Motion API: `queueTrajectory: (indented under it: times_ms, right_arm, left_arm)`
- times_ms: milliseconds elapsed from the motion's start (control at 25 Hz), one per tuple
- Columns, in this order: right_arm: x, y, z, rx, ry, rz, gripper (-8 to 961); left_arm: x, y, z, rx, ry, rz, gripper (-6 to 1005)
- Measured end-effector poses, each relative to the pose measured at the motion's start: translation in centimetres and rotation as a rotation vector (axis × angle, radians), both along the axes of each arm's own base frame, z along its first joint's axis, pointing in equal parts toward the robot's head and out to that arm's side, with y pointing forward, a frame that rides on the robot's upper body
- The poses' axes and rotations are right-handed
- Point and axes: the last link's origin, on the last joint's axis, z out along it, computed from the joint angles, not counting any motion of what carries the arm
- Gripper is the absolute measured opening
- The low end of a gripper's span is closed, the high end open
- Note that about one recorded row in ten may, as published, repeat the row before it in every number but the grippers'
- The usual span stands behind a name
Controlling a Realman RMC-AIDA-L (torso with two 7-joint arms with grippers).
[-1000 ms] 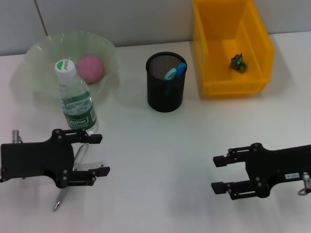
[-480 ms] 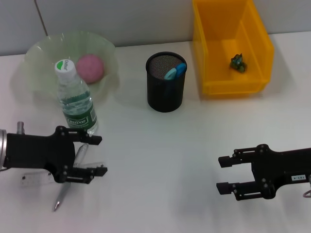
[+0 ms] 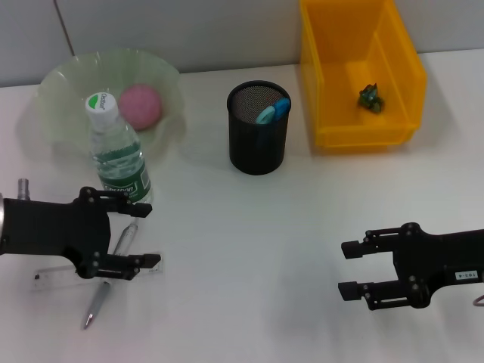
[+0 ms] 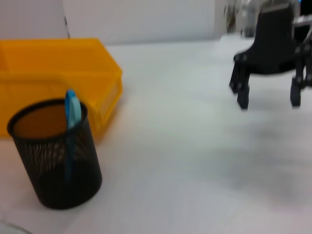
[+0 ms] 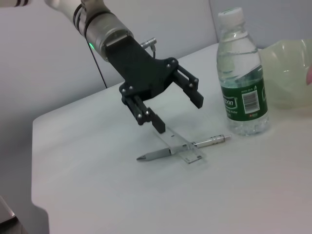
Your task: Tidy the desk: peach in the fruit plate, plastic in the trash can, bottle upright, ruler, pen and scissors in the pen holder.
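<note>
One bottle (image 3: 119, 162), pen (image 3: 110, 278), ruler (image 3: 57, 278), peach (image 3: 141, 105) (in plate (image 3: 64, 83)).

left hand (image 5: 177, 113) open over ruler (image 5: 178, 145) | pen (image 5: 183, 147) crossing ruler | bottle (image 5: 242, 83) upright

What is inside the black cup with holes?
Blue scissors handles poke out of the black mesh pen holder. Their lower parts show dimly through the mesh, and nothing else inside can be seen.

Black mesh pen holder (image 3: 259, 128), yellow trash can (image 3: 361, 72), pink peach (image 3: 141, 105).
</note>
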Motion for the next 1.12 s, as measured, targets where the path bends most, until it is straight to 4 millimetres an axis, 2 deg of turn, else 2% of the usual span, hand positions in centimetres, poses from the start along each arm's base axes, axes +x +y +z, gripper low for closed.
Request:
queueTrajectory:
  times_ms: [400,1120]
  right_arm:
    - [0.1,0.0,0.0,-0.003,0.0,0.0,681]
    - [0.2,-0.2,0.0,-0.01,-0.009,0.002,681]
  left_arm:
    - [1.1,-1.0,-1.9,0.057,0.138,-0.078,735]
    - [1.7,0.3,-2.7,0.014,0.258,-0.066,715]
